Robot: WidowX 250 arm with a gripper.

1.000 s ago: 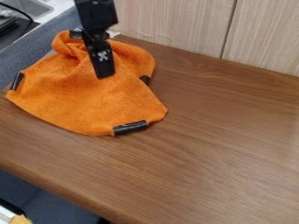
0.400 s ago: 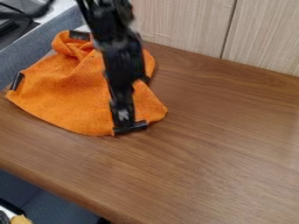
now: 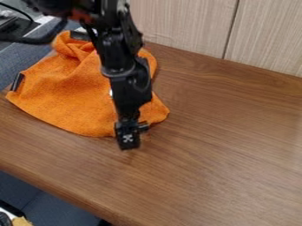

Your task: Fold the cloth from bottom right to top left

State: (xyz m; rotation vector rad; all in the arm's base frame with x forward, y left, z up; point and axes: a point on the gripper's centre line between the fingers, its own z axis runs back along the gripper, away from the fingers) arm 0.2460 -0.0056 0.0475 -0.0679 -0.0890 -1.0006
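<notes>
Hanging by the bottom edge of the cloth (image 3: 70, 99), the end effector (image 3: 129, 136) is seen; its grip cannot be told.

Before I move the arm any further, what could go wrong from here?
The gripper hangs at the lower edge of the orange cloth, over the black clip, so it might pinch the stiff clip instead of fabric. The arm also crosses above the cloth and could drag it if lowered. The far corner is already bunched, so a fold toward it may come out lumpy.
</notes>
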